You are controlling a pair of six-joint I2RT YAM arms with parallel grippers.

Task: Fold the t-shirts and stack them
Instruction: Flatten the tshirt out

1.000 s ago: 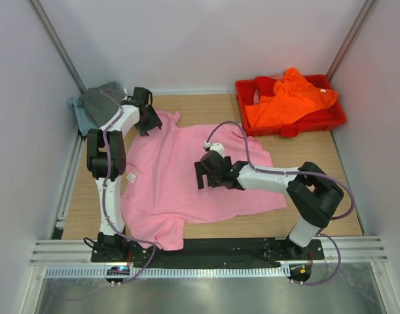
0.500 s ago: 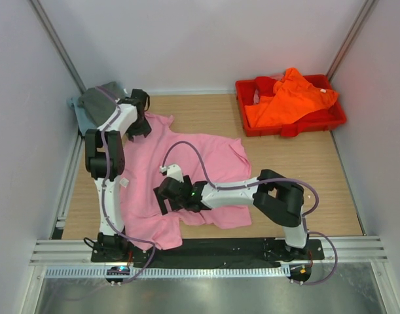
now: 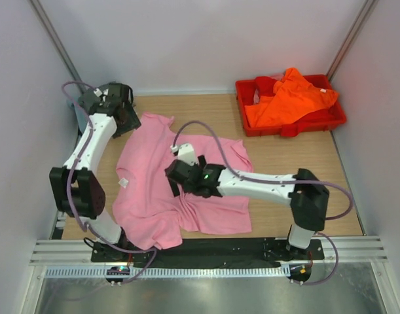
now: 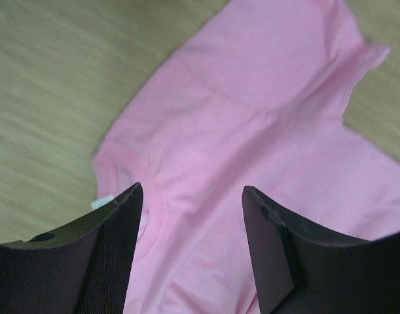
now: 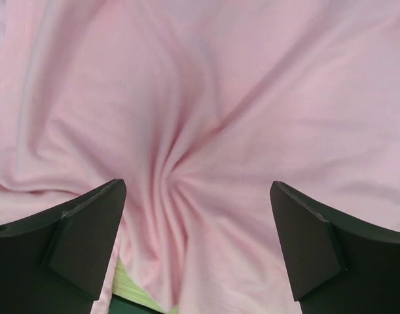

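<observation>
A light pink t-shirt (image 3: 154,196) lies spread and creased on the wooden table. My right gripper (image 3: 176,178) hangs open over its middle; in the right wrist view the wide jaws (image 5: 197,186) straddle a star of bunched folds (image 5: 170,176), holding nothing. My left gripper (image 3: 126,121) stands open at the shirt's far-left corner. In its wrist view (image 4: 192,196) nothing lies between the fingers, and below are the collar and a white tag (image 4: 103,201). A bright orange t-shirt (image 3: 288,98) lies heaped in the red tray (image 3: 330,121). Grey cloth (image 3: 78,112) shows behind the left arm, mostly hidden.
White walls close in on three sides, with metal rails in the far corners. The red tray fills the far right corner. Bare wood (image 3: 304,157) shows to the right of the pink shirt. Both arm bases sit on the black plate (image 3: 206,248) at the near edge.
My right gripper swept left across the pink shirt, whose right side shifted left and bunched up. My left arm swung out and its gripper drew back toward the far-left corner.
</observation>
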